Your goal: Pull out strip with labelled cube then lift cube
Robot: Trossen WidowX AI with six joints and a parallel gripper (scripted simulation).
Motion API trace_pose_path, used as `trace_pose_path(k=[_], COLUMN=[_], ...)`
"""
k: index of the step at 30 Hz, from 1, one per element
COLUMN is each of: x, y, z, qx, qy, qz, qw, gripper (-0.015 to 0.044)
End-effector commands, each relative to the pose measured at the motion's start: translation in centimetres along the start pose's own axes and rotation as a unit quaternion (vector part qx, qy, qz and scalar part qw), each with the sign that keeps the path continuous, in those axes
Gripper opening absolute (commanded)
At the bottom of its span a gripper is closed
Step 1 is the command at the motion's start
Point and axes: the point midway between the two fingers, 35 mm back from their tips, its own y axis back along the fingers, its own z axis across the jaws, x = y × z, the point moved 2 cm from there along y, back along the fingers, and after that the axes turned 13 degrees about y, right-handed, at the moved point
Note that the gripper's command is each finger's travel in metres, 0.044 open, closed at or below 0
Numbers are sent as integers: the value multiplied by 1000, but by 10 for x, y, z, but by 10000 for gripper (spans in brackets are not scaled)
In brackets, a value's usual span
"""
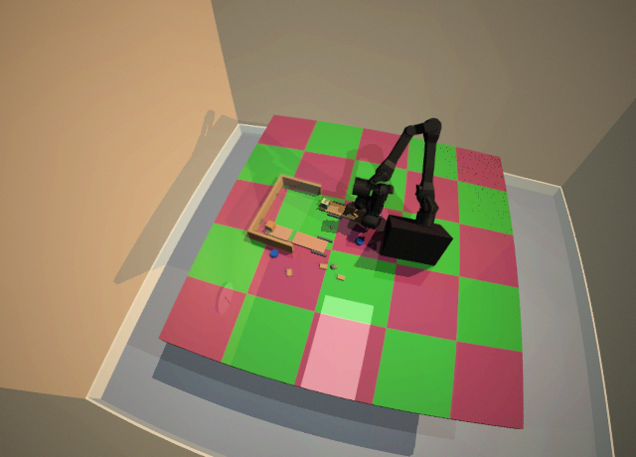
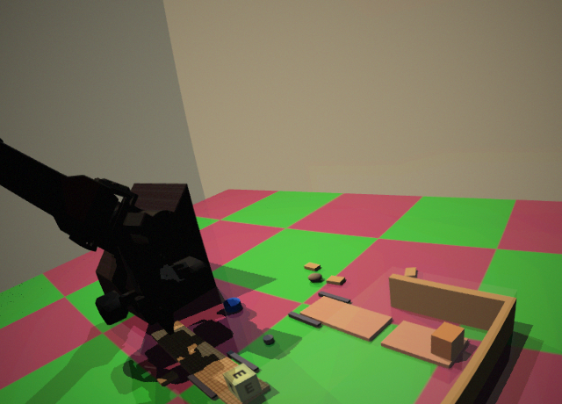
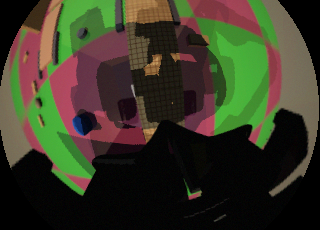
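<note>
A gridded tan strip (image 1: 336, 209) (image 2: 211, 370) (image 3: 149, 9) lies in one piece between two dark rails. The labelled cube (image 1: 324, 203) (image 2: 241, 378), pale with black E letters, sits on its end away from the robot base. My gripper (image 2: 170, 330) (image 3: 164, 124) is shut and empty, tips down at the strip's near end; whether they touch it is hard to tell. A second, plain strip is split by a gap into a near piece (image 1: 309, 241) (image 2: 344, 317) and a far piece (image 1: 278, 231) (image 2: 410, 341), which carries a plain orange cube (image 1: 269, 227) (image 2: 447, 341).
A wooden wall (image 1: 266, 206) (image 2: 447, 298) borders the far side and both flanks. A blue object (image 1: 359, 240) (image 2: 233, 305) (image 3: 82, 125) and a small dark cylinder (image 1: 331, 227) (image 2: 269, 339) (image 3: 82, 33) stand beside the gridded strip. Small tan blocks (image 1: 340, 277) (image 2: 312, 266) lie past the split strip.
</note>
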Motion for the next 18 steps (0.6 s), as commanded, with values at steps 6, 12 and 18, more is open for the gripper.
trace_pose_path(k=[6, 12, 18], x=[11, -1, -3], y=[-5, 6, 42], z=[1, 0, 0], qx=[-2, -1, -3], qy=[4, 1, 3], qz=[16, 2, 16], qw=[1000, 1000, 1000], gripper=[0, 0, 0])
